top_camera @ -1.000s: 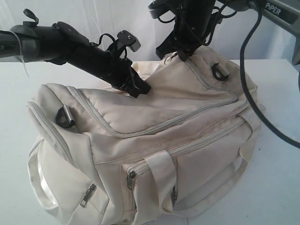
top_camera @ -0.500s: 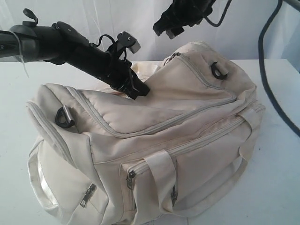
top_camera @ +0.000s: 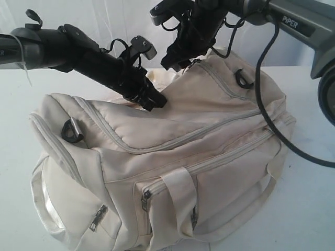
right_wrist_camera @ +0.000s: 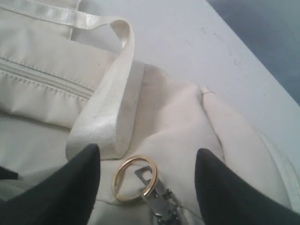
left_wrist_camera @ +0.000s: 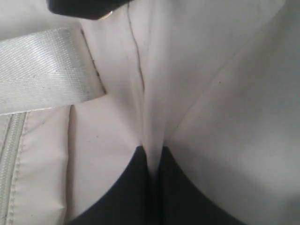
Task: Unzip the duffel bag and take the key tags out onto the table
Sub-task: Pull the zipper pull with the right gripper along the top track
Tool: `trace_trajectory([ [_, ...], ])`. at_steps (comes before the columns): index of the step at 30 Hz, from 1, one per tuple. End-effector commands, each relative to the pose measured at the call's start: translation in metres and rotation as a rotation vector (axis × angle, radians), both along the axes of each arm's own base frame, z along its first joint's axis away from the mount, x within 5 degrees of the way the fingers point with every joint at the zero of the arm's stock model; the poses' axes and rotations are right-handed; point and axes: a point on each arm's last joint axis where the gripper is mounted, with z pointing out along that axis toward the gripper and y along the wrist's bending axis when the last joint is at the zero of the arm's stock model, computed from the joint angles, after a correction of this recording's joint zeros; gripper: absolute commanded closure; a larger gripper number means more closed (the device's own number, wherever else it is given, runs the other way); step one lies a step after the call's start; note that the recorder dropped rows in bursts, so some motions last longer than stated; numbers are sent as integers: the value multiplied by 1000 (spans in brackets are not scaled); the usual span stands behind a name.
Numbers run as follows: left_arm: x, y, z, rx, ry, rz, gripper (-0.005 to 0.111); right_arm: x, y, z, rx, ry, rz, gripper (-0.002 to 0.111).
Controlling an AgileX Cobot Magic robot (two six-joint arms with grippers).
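Right claw [top_camera: 171, 59] lowered, arm [top_camera: 306, 23] marked PiPER

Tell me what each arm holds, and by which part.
Left fingers pinch a fabric fold on the duffel bag. Right fingers, open over the zipper ring, hold nothing.

**Duffel bag laid on the table, both arms over its top**

The duffel bag [top_camera: 199, 151] was set on the table [top_camera: 314, 209], across its middle. One D-ring [top_camera: 71, 130] was placed at the bag's left end and a second D-ring [top_camera: 245, 78] at its far right end. A strap handle [top_camera: 180, 196] was draped down the near side. A fold of the bag's top was caught in the left gripper [top_camera: 157, 99], left of centre. The right gripper [top_camera: 175, 57] was poised above the far end. A ring [right_wrist_camera: 133, 178] and zipper pull [right_wrist_camera: 157, 197] were framed between its spread fingers, beside a strap [right_wrist_camera: 105, 112].
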Motion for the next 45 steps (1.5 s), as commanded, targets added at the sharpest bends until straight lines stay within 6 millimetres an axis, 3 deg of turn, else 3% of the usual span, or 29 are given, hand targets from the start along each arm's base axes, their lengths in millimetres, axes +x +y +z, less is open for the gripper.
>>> trace_trajectory([
  [1, -10, -2, 8, -19, 51, -65, 106, -1, 0, -3, -13, 17, 22, 47],
  [6, -10, -2, 8, -20, 54, -63, 106, -2, 0, -9, -40, 50, 31, 36],
  [13, -10, -2, 8, -20, 54, -63, 106, 1, 0, -27, -104, 84, 54, 37],
  [21, -10, -2, 8, -20, 54, -63, 106, 10, -10, -26, -172, 5, -62, 72],
  [22, -10, -2, 8, -20, 52, -61, 106, 12, -12, -23, -159, -16, -112, 82],
  [26, -9, -2, 8, -20, 50, -58, 106, 12, -12, -10, -105, -56, -151, 107],
  [33, -9, -2, 8, -21, 53, -54, 106, 7, -15, 12, -70, -99, -151, 108],
  [37, -9, -2, 8, -22, 61, -48, 106, 0, -20, 37, -31, -153, -170, 108],
  [45, -9, -2, 8, -27, 80, -32, 106, -14, -33, 61, -31, -130, -215, 108],
])
